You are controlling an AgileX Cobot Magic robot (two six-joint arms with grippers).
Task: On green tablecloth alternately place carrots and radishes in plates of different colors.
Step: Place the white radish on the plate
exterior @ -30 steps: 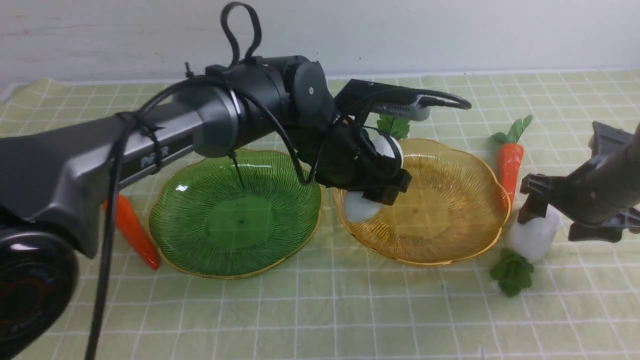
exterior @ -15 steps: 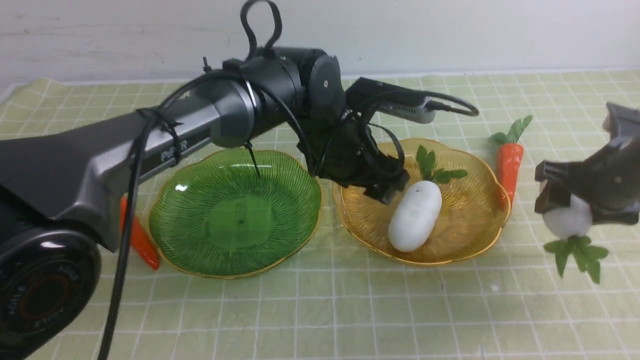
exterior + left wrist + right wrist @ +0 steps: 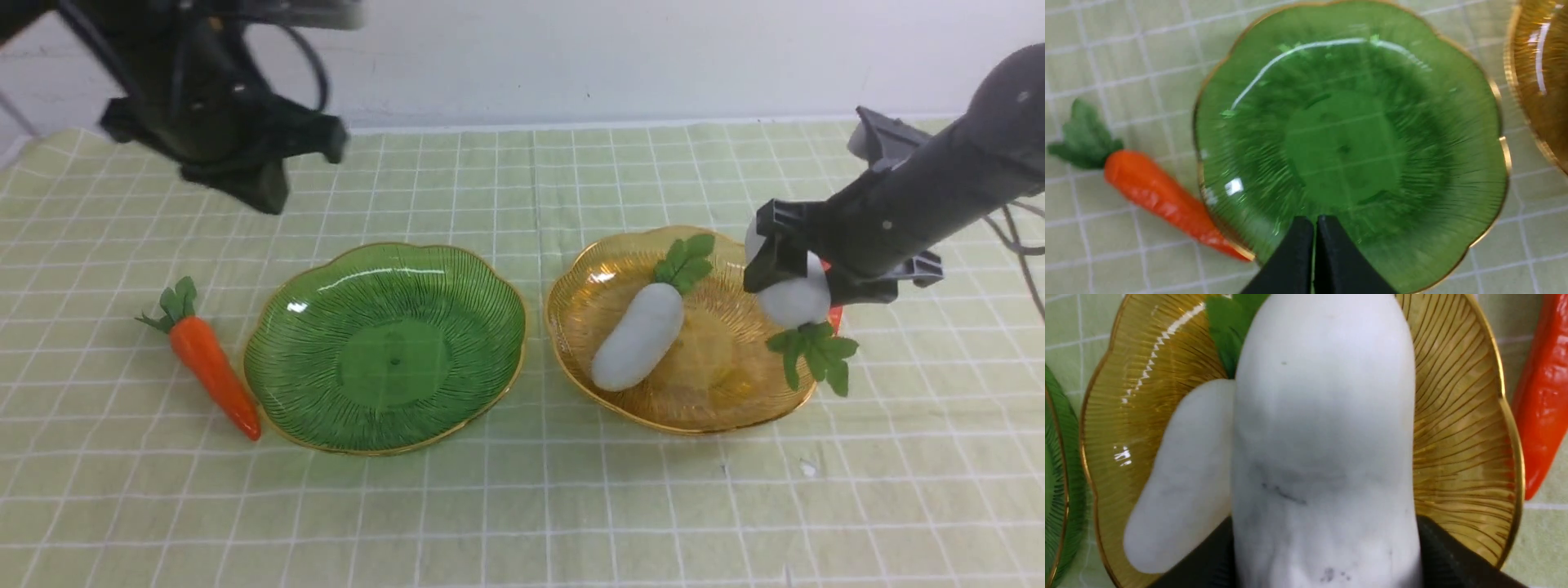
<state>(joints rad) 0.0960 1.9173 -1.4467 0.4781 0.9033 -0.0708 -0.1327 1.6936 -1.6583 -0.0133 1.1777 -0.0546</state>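
Two carrots (image 3: 212, 376), two plates (image 3: 392, 359), two radishes (image 3: 637, 335): right tool (image 3: 804, 276) pinches one radish (image 3: 792, 300) above the amber plate (image 3: 718, 384); left tool (image 3: 1314, 223) pressed together.

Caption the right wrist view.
Right hand holds a plump white toy radish above the ribbed amber plate containing another white radish.

- Tablecloth (image 3: 522, 506): pale yellow-green, thin white grid.
- Green plate (image 3: 384, 351): translucent green, fine radial ribs, gold rim.
- Amber plate (image 3: 718, 384), beside the green plate: translucent amber-yellow, radial ribs, gold rim.
- Radish (image 3: 638, 336): matte white, green leaves.
- Second radish (image 3: 796, 300), held above the amber plate: white, faint grey smudges and dark specks, green sprig.
- Carrot (image 3: 214, 376), at the green plate's opposite side: glossy orange, green top.
- Second carrot (image 3: 1541, 408): glossy orange-red.
- Wall (image 3: 571, 57): off-white.
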